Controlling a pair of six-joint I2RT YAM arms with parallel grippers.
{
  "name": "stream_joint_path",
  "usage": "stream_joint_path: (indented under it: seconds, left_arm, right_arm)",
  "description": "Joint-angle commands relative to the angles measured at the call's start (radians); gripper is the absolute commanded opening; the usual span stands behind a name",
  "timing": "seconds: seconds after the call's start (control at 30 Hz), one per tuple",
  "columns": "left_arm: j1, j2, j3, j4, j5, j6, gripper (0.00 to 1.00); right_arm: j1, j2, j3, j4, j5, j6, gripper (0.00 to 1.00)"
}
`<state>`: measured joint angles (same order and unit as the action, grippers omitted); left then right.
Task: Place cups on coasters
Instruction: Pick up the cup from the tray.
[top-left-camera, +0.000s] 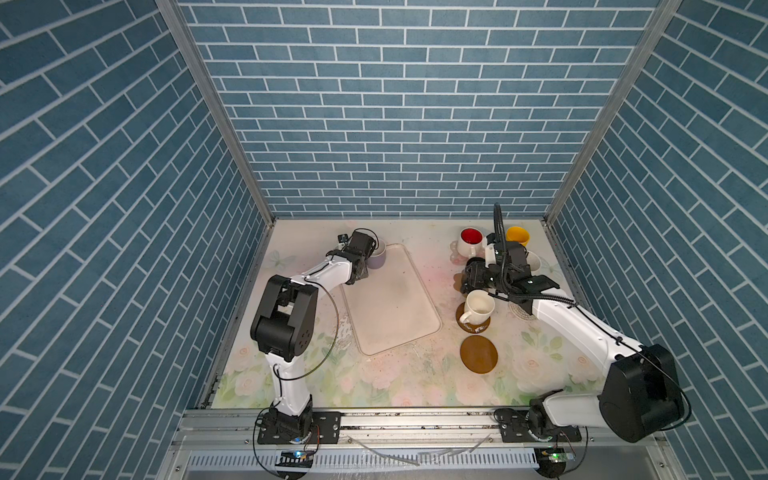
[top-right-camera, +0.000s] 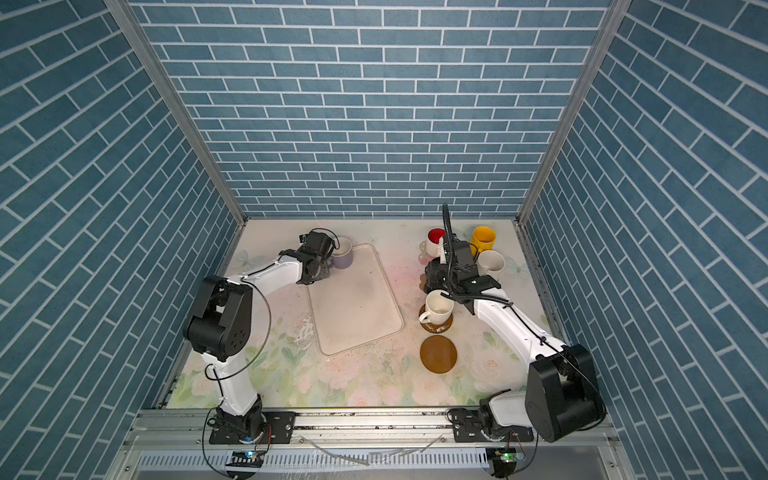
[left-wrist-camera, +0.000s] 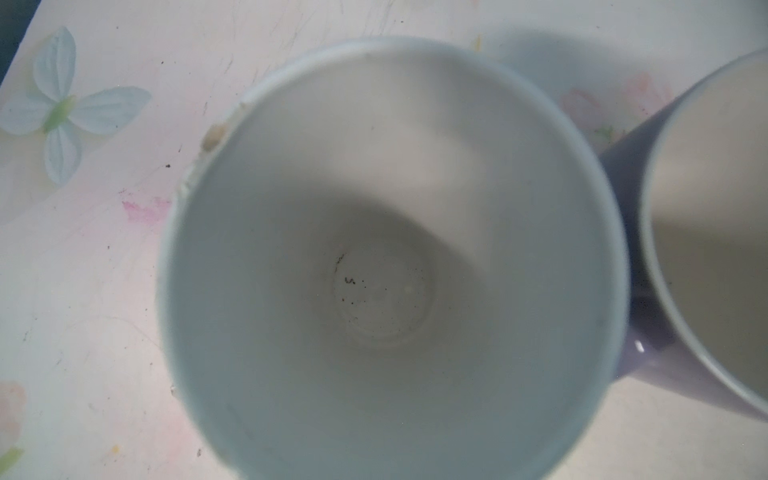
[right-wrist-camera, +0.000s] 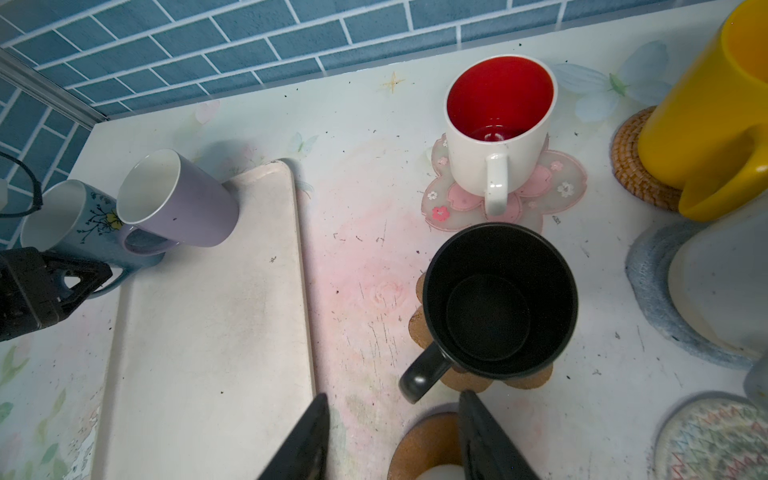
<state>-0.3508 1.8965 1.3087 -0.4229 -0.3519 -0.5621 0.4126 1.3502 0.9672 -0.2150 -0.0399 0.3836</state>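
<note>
Mugs (right-wrist-camera: 496, 137) number seven, coasters (top-left-camera: 478, 354) seven, tray (top-left-camera: 390, 299) one.

Inspection finds nothing legible: no text, label, brand, number or sign can be read anywhere in view.
</note>
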Motion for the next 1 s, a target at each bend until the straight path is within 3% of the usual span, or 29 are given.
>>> stream_joint_path:
  seconds: [0.0,0.17,0.63,0.97]
  left_arm:
    - [0.006,-0.005,0.018,-0.016,0.01,0.011,0.07]
    - [0.006,-0.041,0.003,-0.02,0.019,0.021,0.0]
    - [-0.004,-0.266,-0.063,-0.088,0.117,0.087,0.0]
    - [-0.08,-0.447,-0.111,-0.122,0.162,0.153,0.0]
  right_arm:
    - [0.005,0.003,0.011,0.016,0.009,-0.037,0.51]
    - [0.004,0.0,0.015,0.01,0.006,-0.037,0.53]
    - [-0.003,-0.051,0.041,-0.06,-0.001,-0.022,0.77]
    - [-0.064,-0.146,0.028,-0.112,-0.043,0.018,0.82]
